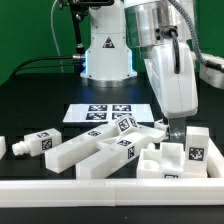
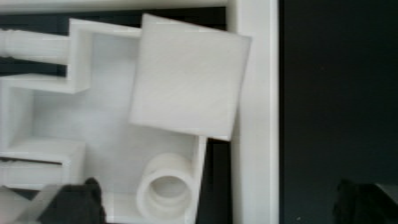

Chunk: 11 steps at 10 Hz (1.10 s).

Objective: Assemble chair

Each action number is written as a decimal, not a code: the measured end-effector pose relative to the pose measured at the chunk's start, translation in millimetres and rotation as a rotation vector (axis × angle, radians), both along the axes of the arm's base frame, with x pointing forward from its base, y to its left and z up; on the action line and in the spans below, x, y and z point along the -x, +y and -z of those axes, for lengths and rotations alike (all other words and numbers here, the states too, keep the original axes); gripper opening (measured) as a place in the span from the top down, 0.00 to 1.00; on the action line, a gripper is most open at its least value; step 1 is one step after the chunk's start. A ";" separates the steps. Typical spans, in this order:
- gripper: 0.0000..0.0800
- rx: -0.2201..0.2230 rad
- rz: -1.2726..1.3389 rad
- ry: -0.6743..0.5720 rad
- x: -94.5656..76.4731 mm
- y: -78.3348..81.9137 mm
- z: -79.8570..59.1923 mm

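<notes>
White moulded plastic makes up the chair parts (image 1: pixel 110 152), which lie loose on the black table (image 1: pixel 40 100), in a row between the marker board (image 1: pixel 100 113) and the rail (image 1: pixel 100 190). Long bars (image 1: pixel 85 152) sit mid-row, a small piece (image 1: pixel 33 146) lies at the exterior view's left, and the seat frame (image 1: pixel 165 160) and a tagged block (image 1: pixel 197 150) at its right. The gripper (image 1: pixel 178 128) hangs over that right-hand cluster, jaws spread wide and nothing between them.

The parts look stiff, hollow and light, with smooth faces that could slip. Parallel flat sides should suit the jaws best, so a bar's narrow width or a frame wall seems a sounder hold than a corner.

The arm (image 1: pixel 170 70) covers the back of the cluster, and whether the tips touch a part cannot be told. The wrist view is blurred: the tagged block stands upright near a round socket (image 2: pixel 169 190), the fingertips (image 2: pixel 71 200) are only dark shapes, and how these pieces join is unclear.
</notes>
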<state>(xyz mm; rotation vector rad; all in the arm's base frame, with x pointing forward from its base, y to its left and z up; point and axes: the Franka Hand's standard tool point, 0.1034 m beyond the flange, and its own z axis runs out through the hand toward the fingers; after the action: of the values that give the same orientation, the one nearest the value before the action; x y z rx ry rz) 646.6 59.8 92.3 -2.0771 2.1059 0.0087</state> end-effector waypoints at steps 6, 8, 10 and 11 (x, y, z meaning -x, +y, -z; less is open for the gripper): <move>0.19 0.082 -0.499 -0.072 8.0 -53.4 -7.1; 0.19 0.101 -0.643 -0.090 8.1 -54.1 -6.8; 0.19 0.127 -0.787 -0.109 10.6 -60.7 -3.7; 0.19 0.140 -0.895 -0.113 17.0 -71.2 0.1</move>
<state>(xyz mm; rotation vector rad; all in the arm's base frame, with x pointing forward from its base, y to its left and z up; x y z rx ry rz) 629.6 -11.3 92.2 -2.8248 0.9902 -0.1312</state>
